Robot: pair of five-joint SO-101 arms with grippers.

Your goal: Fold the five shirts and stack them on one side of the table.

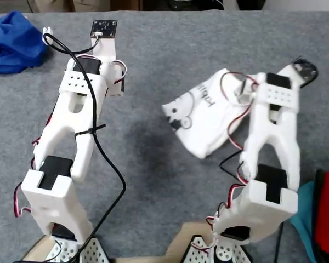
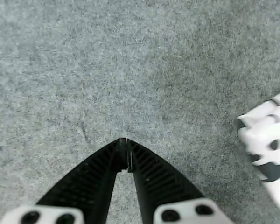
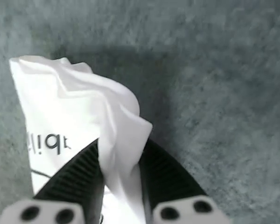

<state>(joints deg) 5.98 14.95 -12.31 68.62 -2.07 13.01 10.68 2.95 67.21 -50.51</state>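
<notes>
A white shirt (image 1: 208, 118) with black print lies folded right of the table's middle, partly lifted by the right arm. My right gripper (image 3: 121, 161) is shut on a bunched fold of the white shirt (image 3: 74, 112), held above the grey carpet. My left gripper (image 2: 126, 156) is shut with nothing in it, its black fingers (image 2: 154, 179) meeting at the tips over bare carpet; an edge of the white shirt (image 2: 268, 149) shows off to one side. In the high view the left arm (image 1: 82, 104) stretches toward the far left.
A blue shirt (image 1: 13, 41) lies bunched at the far left corner. Red cloth (image 1: 328, 213) and teal cloth (image 1: 307, 213) sit at the near right edge. Grey carpet (image 1: 153, 66) covers the table between the arms.
</notes>
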